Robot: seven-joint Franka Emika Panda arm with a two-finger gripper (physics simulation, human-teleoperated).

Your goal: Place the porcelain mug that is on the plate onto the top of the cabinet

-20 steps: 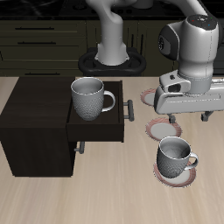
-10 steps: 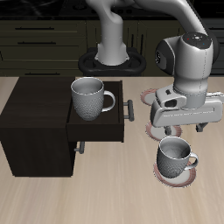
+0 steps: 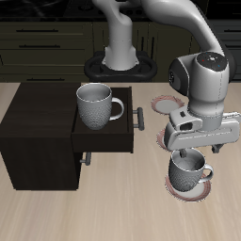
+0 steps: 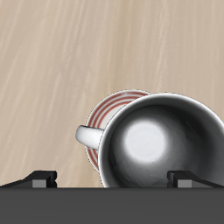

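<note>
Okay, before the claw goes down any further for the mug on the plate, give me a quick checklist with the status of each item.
1. Right mug chosen: ok. The claw hangs over the porcelain mug on the plate, not the mug in the drawer.
2. Claw open: ok, the fingertips show wide apart in the wrist view.
3. Mug upright: ok, its open mouth faces up.
4. Handle position known: ok, the loop handle sticks out to one side.
5. Claw centred over the rim: cannot tell; the mug sits off-centre in the wrist view.
6. Cabinet top free for the mug: ok.
</note>
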